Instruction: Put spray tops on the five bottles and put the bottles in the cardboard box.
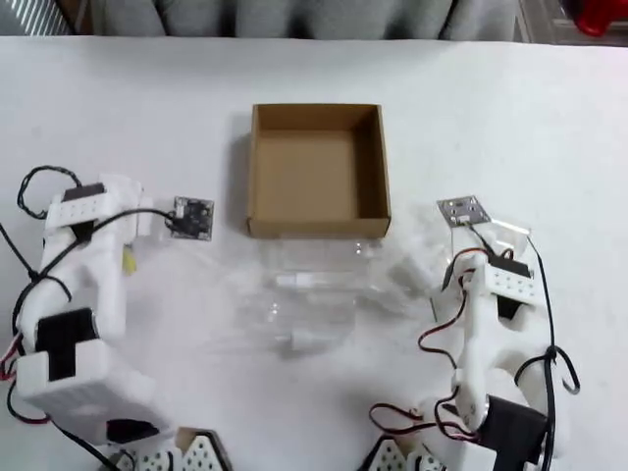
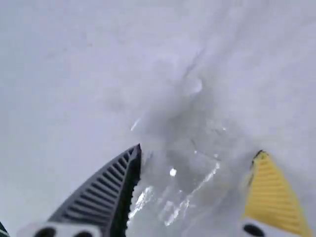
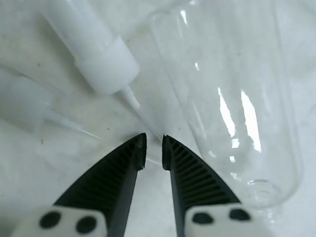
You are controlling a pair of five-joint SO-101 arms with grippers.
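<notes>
From above I have the cardboard box standing open on the white table. Just in front of it the clear bottles lie on their sides, with white spray tops among them. The left arm (a yellow bit on it matches its wrist view) and the right arm sit at either side of the pile.

The wrist cameras give me the fingers. The left gripper is spread wide, one finger black and one yellow, over blurred clear plastic. The right gripper has its fingers drawn almost together with a slit between them, pinching nothing I can make out. Just beyond its tips lie a bottle and a capped nozzle with a thin tube running towards the slit.

Past the table's far edge I see grey folds and something red.
</notes>
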